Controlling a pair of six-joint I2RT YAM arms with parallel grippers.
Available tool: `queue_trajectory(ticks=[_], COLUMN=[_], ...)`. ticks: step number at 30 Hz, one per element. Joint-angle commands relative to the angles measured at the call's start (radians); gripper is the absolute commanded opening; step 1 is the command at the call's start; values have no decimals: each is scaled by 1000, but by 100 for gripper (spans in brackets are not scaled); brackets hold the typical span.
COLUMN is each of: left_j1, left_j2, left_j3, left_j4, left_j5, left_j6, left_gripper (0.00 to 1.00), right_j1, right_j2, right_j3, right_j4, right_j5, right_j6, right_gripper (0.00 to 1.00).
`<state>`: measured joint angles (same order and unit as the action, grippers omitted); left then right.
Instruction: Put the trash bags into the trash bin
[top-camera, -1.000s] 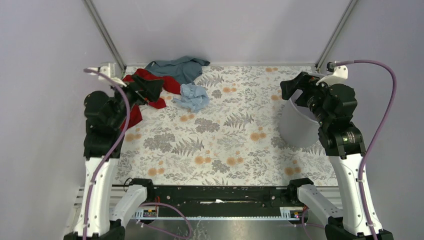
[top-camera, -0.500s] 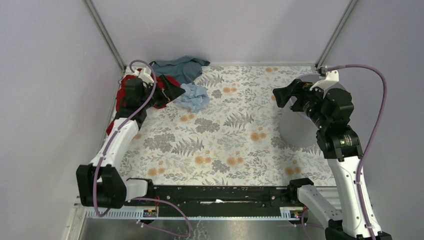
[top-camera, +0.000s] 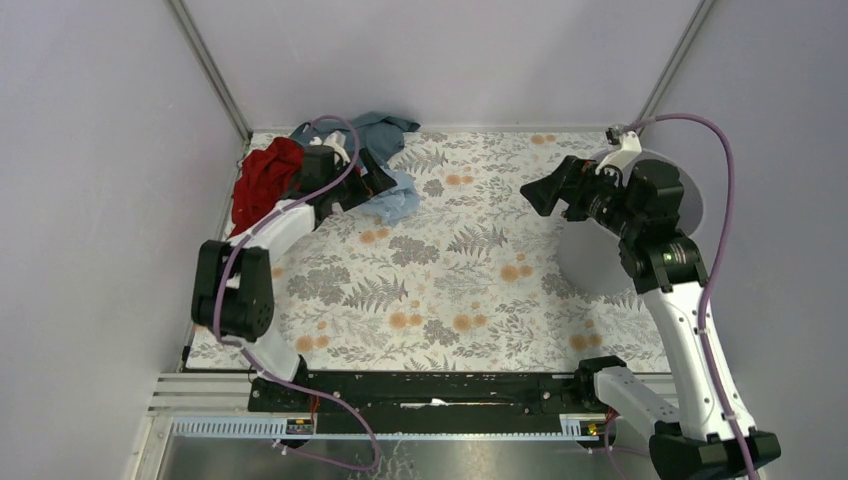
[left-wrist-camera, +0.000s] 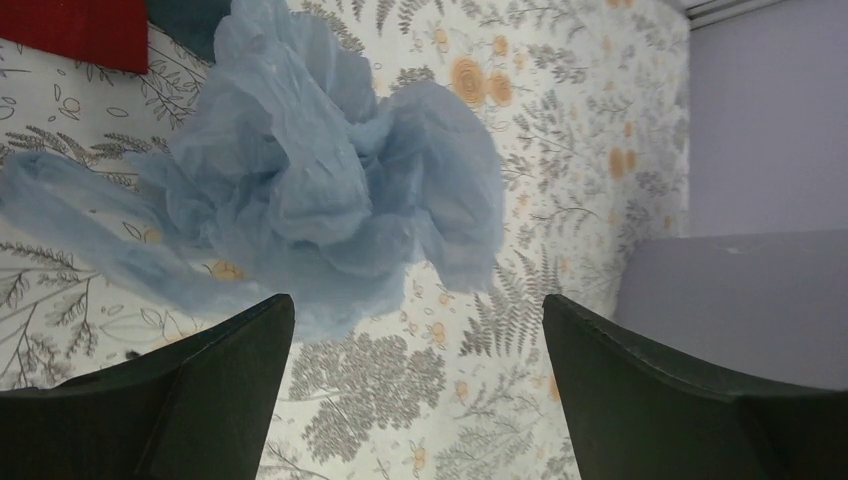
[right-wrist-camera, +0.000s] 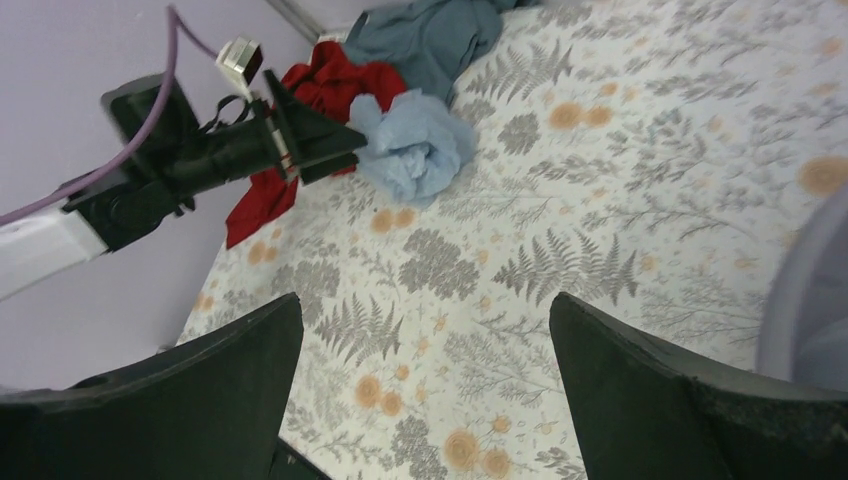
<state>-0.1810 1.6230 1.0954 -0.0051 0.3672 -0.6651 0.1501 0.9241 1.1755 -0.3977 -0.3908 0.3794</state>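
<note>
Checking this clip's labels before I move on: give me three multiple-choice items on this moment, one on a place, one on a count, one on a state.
1. Where on the floral-patterned table does the round light grey plastic bin stand?
A) far left corner
B) right side, by the right arm
C) centre

2. How many cloths lie close to the thin pale blue translucent plastic bag?
A) none
B) two
C) four

3. How is the left gripper?
A) shut on the bag
B) shut, empty
C) open, bag not gripped

Answers:
1 B: the top view shows the bin at the table's right side, beside the right arm.
2 B: a red cloth and a teal-grey cloth lie by the bag.
3 C: the left wrist view shows both fingers spread, the bag ahead of them.
</note>
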Motion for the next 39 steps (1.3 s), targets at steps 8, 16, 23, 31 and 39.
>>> queue_trajectory(ticks=[8, 16, 23, 31, 39], left_j1=[-16, -35, -125, -326, -494], left_j2=[155, 47, -219, -638, -967], left_j3=[56, -183, -468, -799, -1029], left_j4=[75, 214, 249, 295, 377], left_j5=[-50, 27, 22, -81, -245], left_j6=[48, -11, -38, -178, -271], left_gripper=[53, 0, 0, 0, 45], right_j1=[259, 477, 589, 605, 620], right_j2=[217, 405, 453, 486, 611], right_j3=[158, 160, 62, -47, -41], right_j4=[-82, -68, 3, 148, 251], right_j5=[78, 225, 293, 348, 211], right_j6=[-75, -36, 48, 349, 324], right_gripper=[100, 100, 100, 100, 100])
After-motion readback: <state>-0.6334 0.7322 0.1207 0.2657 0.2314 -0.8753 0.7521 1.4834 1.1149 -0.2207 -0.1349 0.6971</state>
